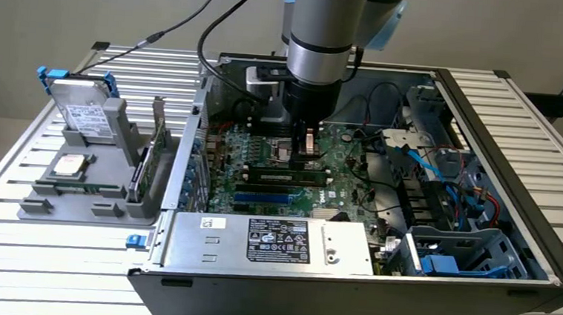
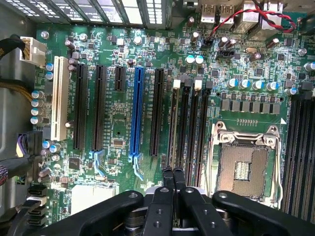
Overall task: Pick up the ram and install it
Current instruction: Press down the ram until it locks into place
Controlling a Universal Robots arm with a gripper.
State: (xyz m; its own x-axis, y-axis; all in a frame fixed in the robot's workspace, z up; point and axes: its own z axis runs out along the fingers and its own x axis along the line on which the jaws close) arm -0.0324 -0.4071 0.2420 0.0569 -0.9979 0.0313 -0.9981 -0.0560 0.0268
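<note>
The slatted table (image 1: pixel 1 205) is lit brightly and evenly, apparently from overhead, and its pale slats are nearly washed out toward the exterior view's left. The inside of the computer case (image 1: pixel 351 303) is left dimmer, and a soft shadow is cast beneath the arm (image 1: pixel 325 34) onto the motherboard (image 1: pixel 258 147). A dull sheen is carried by the power supply cover (image 1: pixel 345 247). In the wrist view the board is evenly lit. Small glints are thrown off the CPU socket frame (image 2: pixel 218 157) and the capacitor tops (image 2: pixel 244 83), while the black gripper (image 2: pixel 173 173) is rendered dark, with faint highlights along its edges.
</note>
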